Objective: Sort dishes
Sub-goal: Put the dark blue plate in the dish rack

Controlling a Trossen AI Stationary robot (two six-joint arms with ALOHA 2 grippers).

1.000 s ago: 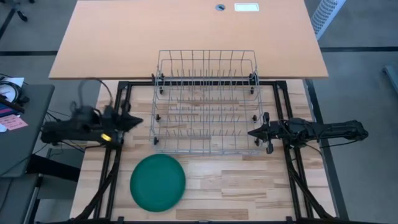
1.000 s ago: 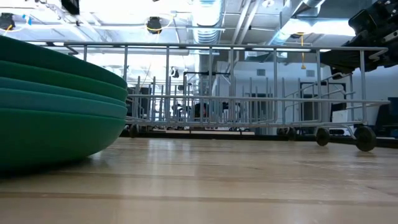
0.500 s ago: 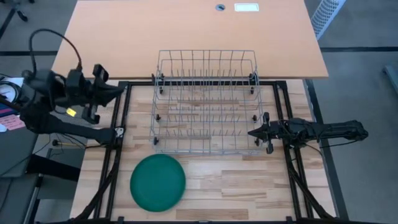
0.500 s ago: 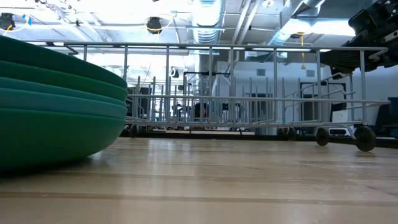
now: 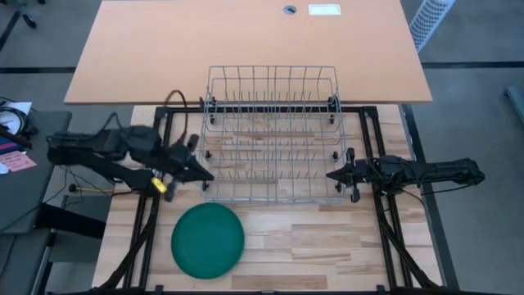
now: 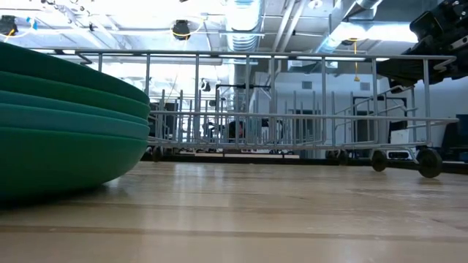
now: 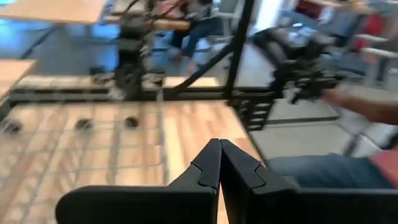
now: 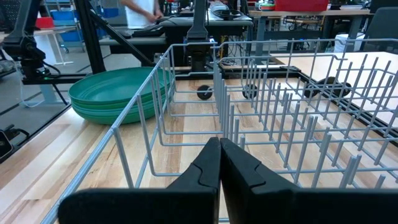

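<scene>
A stack of several dark green and teal plates [image 5: 208, 240] rests on the wooden table near its front edge, left of centre; it fills the left of the low view [image 6: 66, 124] and shows in the right wrist view [image 8: 118, 93]. The wire rack [image 5: 273, 135] stands on small wheels behind it. My left gripper [image 5: 205, 174] is shut and empty, at the rack's left near corner, above the table and beyond the plates. My right gripper [image 5: 331, 174] is shut and empty, at the rack's right side.
A bare orange tabletop [image 5: 246, 45] lies behind the rack. Black frame rails [image 5: 147, 221] run along the table's left and right sides. Bare wood [image 5: 327, 242] lies right of the plates. A seated person [image 7: 336, 168] shows beyond the table in the left wrist view.
My left gripper swung away toward the table's far left corner, then came back toward the right and near edge, ending by the rack's left near corner. It stays shut. The plates, the rack and my right arm have kept still.
</scene>
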